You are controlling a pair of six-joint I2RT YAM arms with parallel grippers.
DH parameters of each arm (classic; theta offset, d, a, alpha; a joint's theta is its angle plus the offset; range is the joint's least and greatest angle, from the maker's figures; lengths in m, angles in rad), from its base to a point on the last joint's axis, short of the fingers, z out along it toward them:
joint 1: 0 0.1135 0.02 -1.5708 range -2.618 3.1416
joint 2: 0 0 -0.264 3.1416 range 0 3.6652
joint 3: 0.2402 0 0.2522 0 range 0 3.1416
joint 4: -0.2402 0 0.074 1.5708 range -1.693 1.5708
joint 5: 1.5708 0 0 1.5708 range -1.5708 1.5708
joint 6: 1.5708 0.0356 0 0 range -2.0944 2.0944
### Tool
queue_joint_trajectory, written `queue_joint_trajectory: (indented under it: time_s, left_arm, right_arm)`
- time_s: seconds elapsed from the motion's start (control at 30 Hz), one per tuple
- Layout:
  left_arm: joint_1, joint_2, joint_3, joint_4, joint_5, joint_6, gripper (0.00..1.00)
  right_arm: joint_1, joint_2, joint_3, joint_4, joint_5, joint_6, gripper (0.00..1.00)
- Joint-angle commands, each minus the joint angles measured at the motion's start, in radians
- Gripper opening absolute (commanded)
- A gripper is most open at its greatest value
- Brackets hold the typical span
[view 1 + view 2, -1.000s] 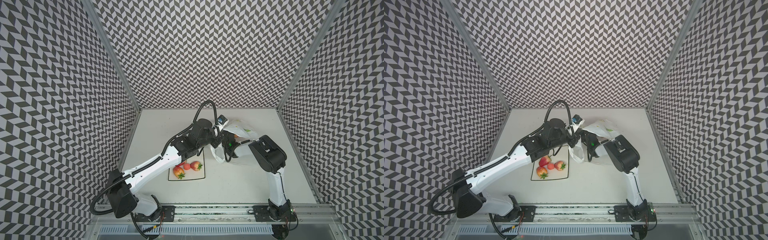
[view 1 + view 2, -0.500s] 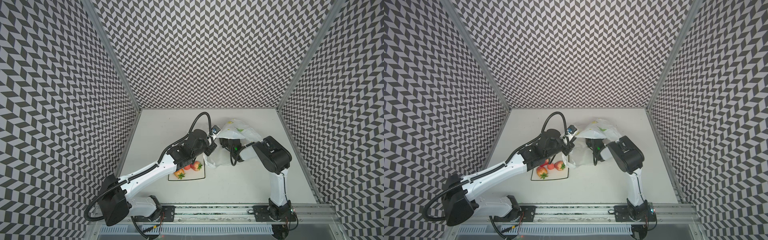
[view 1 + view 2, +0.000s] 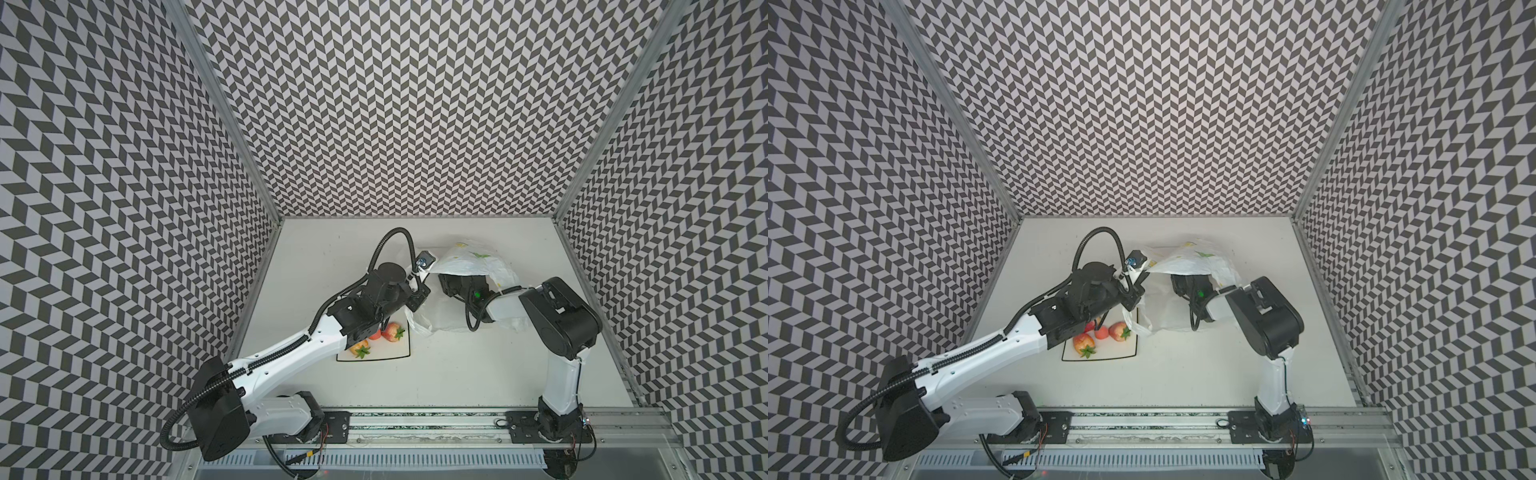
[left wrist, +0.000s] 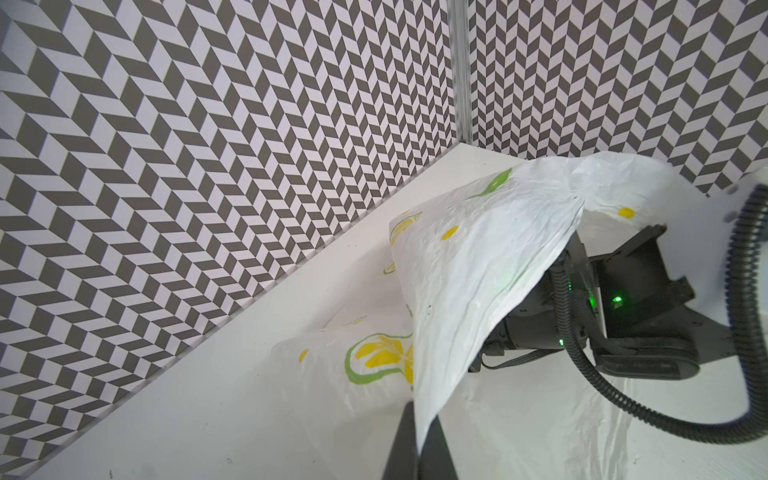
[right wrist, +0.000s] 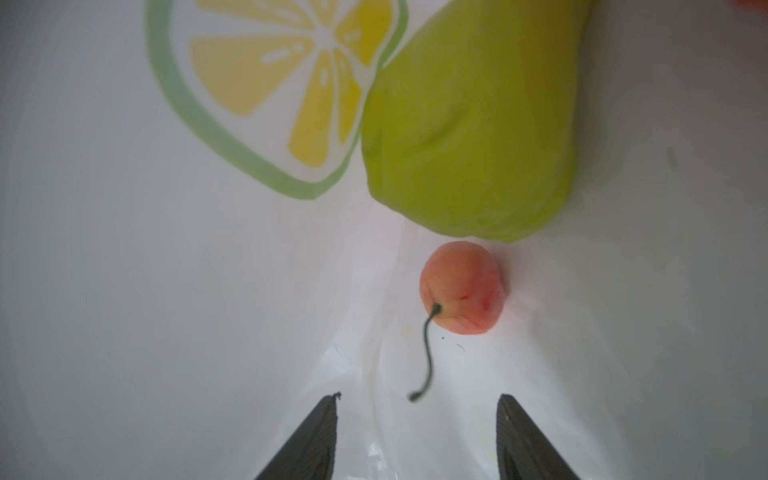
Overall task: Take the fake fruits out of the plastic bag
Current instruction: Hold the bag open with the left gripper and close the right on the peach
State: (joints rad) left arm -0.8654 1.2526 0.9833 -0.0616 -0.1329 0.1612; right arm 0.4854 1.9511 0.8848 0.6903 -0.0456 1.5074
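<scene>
- Slippage: left gripper (image 4: 419, 436) pinches rim of bag (image 3: 473, 259), 2 o'clock from plate (image 3: 1115, 354); film may pull free.
- Rolling: right gripper (image 5: 417, 400), fingers spread inside bag, faces ball (image 5: 461, 289) beside pear (image 5: 469, 124); a nudge may push it deeper.

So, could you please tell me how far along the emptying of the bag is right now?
Partly done: two strawberries and a small red fruit already lie on the plate. In hand: the left gripper holds up an edge of the bag, while the right gripper, open, reaches inside toward a small orange-pink fruit. Left: that fruit and the green pear beside it are in the bag, ungrasped.
</scene>
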Motion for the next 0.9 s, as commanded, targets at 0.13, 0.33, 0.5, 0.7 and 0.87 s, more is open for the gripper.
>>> queue_joint_trajectory:
  time_s: [0.13,0.33,0.5,0.7,0.87]
  left_arm:
    - [0.002,-0.006,0.021,0.034,0.045,0.021,0.0]
    - [0.0,-0.001,0.043,0.032,0.047,0.025,0.0]
    - [-0.001,0.0,0.048,0.038,0.04,0.025,0.0]
    - [-0.001,0.0,0.046,0.042,0.031,0.029,0.0]
    - [0.0,-0.005,0.042,0.045,0.024,0.026,0.0]
  right_arm:
    - [-0.004,0.07,0.107,-0.043,-0.027,0.014,0.62]
    - [-0.005,0.074,0.136,-0.12,0.0,0.017,0.62]
    - [-0.017,0.047,0.104,-0.126,0.001,0.002,0.53]
    - [-0.018,0.026,0.072,-0.115,0.0,-0.004,0.41]
    - [-0.027,0.001,0.044,-0.118,0.015,-0.016,0.33]
